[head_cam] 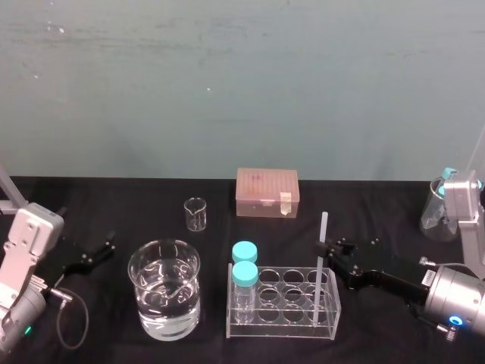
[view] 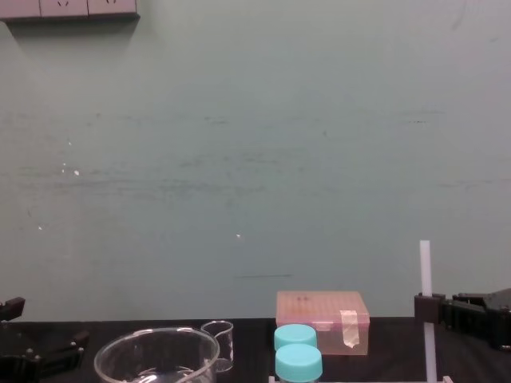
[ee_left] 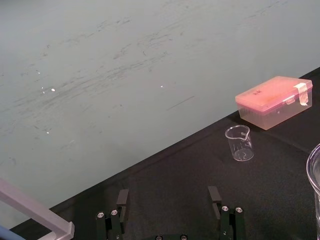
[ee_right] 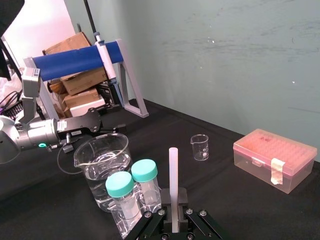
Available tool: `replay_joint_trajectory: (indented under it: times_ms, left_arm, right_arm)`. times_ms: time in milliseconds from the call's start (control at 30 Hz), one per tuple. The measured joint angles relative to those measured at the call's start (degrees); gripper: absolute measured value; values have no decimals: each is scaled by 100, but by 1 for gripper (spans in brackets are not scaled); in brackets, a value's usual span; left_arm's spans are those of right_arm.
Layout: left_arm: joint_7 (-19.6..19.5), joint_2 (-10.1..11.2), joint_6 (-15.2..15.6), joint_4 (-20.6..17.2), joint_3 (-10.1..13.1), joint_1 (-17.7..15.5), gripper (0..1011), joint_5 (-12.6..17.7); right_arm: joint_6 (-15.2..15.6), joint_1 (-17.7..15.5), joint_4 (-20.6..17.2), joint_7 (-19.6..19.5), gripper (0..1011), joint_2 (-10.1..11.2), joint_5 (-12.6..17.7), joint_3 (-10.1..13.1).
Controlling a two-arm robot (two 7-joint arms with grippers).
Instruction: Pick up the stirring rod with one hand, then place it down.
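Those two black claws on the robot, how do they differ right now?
The right gripper is shut on the stirring rod, which stands upright in the clear rack; the left gripper is open and holds nothing. The right gripper reaches in at the rack's right end; the left gripper sits far left, beside the large beaker. Both are black.

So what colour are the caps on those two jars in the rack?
Turquoise caps, a light blue-green; the right wrist view shows them best.
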Motion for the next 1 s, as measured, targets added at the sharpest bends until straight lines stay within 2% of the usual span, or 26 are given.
replay_joint_trajectory:
  times_ms: [367,500,533,600,633,767,867,900,1000]
  left_arm:
    - [0,0,0,0,0,0,1005,0]
    - [0,0,0,0,0,0,1005,0]
    - [0,0,0,0,0,0,1005,0]
    - [0,0,0,0,0,0,1005,0]
    - [0,0,0,0,0,0,1005,0]
    - [0,0,0,0,0,0,1005,0]
    - [0,0,0,0,0,0,1005,0]
    - [0,0,0,0,0,0,1005,0]
    - [0,-1,0,0,0,0,1005,0]
  right_arm:
    - [-11,2,0,0,85,2,-1,-1]
    - [-13,3,0,0,186,3,-2,-2]
    - [-14,4,0,0,242,3,-2,-2]
    - [-14,4,0,0,282,3,-3,-2]
    - [-15,4,0,0,341,3,-3,-2]
    - [-16,4,0,0,421,3,-4,-2]
    - [-18,4,0,0,563,2,-4,-2]
    - [-19,4,0,0,563,3,-4,-2]
    - [-20,4,-1,0,658,3,-4,-2]
